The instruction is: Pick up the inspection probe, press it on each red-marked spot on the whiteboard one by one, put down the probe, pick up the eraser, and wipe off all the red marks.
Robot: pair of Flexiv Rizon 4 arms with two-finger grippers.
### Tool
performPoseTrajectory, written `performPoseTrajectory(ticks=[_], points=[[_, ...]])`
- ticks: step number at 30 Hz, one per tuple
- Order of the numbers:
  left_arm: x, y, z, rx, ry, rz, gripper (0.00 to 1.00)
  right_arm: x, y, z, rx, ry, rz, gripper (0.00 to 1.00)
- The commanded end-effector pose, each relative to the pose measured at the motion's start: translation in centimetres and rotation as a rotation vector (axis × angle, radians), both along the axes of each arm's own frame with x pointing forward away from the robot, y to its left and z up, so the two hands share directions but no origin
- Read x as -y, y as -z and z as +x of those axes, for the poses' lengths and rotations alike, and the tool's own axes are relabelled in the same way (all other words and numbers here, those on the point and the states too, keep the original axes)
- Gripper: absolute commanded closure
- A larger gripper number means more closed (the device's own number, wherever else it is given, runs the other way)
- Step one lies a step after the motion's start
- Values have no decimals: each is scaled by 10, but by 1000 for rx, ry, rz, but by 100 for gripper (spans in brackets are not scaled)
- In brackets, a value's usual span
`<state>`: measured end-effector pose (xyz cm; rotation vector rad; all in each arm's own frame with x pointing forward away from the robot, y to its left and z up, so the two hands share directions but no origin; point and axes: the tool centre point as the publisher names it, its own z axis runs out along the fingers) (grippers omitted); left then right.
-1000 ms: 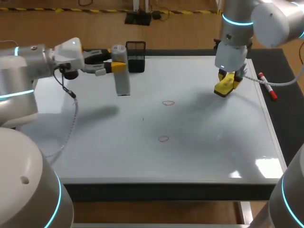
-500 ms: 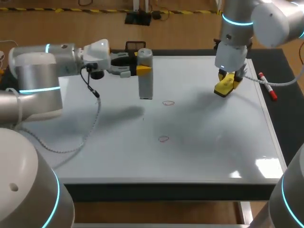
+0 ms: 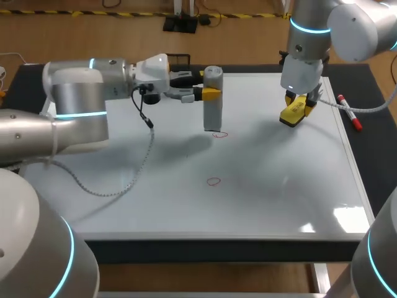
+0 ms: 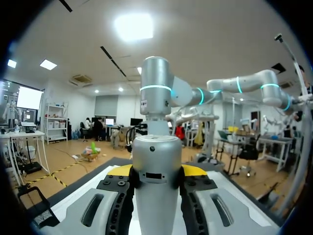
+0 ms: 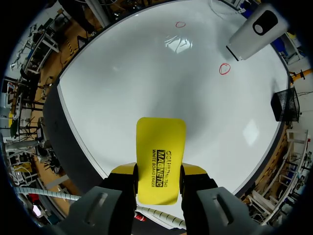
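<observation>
The grey cylindrical probe (image 3: 213, 98) hangs upright with my left gripper (image 3: 209, 93) shut on it, its lower end just above the far red mark (image 3: 220, 134). In the left wrist view the probe (image 4: 156, 176) stands between the yellow tips of that gripper (image 4: 155, 172). A second red mark (image 3: 214, 181) lies nearer the front of the whiteboard (image 3: 155, 186). My right gripper (image 3: 296, 112) hovers over the board's far right, shut on the yellow eraser (image 3: 294, 113). The right wrist view shows the eraser (image 5: 159, 159) in its gripper (image 5: 158, 172), the probe (image 5: 254, 31) ahead and both red marks (image 5: 224, 69) (image 5: 181, 24).
A red marker pen (image 3: 350, 112) lies on the dark table right of the whiteboard. A black mesh holder (image 3: 178, 61) stands at the board's far edge, behind my left gripper; it also shows as the mesh holder (image 5: 285, 104) in the right wrist view.
My left arm has carried the probe rightward across the far side of the board, from near the mesh holder to above the far red mark. The right arm has stayed put.
</observation>
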<state>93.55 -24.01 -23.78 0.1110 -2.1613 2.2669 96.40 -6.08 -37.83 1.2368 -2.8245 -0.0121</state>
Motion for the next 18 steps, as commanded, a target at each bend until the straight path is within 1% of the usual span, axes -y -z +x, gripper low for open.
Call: performPoseTrajectory(ticks=[1, 5, 18], points=[[11, 6, 7, -1, 8, -3, 100, 0, -1, 1, -1, -1, -4, 100], [15, 12, 9, -9, 9, -6, 100, 0, -1, 1, -1, -1, -4, 100], [23, 23, 14, -9, 23, -2, 100, 0, -1, 1, -1, -1, -4, 100]])
